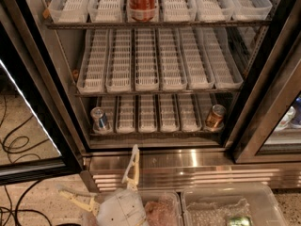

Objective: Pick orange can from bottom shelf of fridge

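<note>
The orange can (pixel 215 117) stands upright at the right end of the bottom shelf (pixel 150 132), in the rightmost white tray. The fridge (pixel 61 102) has its door open, and all three racks show. My gripper (pixel 98 169) is low in the view, in front of the ribbed steel base and left of centre. It is well below the orange can and to its left. It is open and empty: one finger (pixel 133 166) points up and the other finger (pixel 75 199) points left.
A blue-and-silver can (pixel 99 119) stands at the left end of the bottom shelf. A red cola can (pixel 142 1) is on the top rack. Clear plastic bins (pixel 221 204) sit on the floor below. Cables (pixel 14 142) lie at left behind the open glass door.
</note>
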{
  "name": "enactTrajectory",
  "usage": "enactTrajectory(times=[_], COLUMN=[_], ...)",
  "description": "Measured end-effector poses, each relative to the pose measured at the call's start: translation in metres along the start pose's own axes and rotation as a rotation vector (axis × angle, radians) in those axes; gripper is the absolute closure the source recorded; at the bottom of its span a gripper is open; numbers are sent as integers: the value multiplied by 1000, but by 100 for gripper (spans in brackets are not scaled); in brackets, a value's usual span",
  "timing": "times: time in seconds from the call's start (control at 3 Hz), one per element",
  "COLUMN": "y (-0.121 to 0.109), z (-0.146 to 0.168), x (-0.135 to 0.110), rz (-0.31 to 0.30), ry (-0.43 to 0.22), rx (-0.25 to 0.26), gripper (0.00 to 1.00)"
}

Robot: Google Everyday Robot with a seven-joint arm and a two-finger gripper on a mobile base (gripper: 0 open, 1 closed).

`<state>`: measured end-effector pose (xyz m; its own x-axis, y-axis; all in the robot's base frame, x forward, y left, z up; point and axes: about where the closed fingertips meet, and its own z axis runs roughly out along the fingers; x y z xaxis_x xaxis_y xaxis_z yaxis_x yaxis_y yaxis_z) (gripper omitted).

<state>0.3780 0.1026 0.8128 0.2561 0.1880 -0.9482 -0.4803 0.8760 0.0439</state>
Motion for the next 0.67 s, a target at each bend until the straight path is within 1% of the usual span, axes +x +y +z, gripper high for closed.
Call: enactTrajectory(times=[0.33,0.67], y=[0,-11], z=[0,1], x=[0,6], rz=[0,-27], ry=[0,24], rx=[0,60], gripper=[0,0])
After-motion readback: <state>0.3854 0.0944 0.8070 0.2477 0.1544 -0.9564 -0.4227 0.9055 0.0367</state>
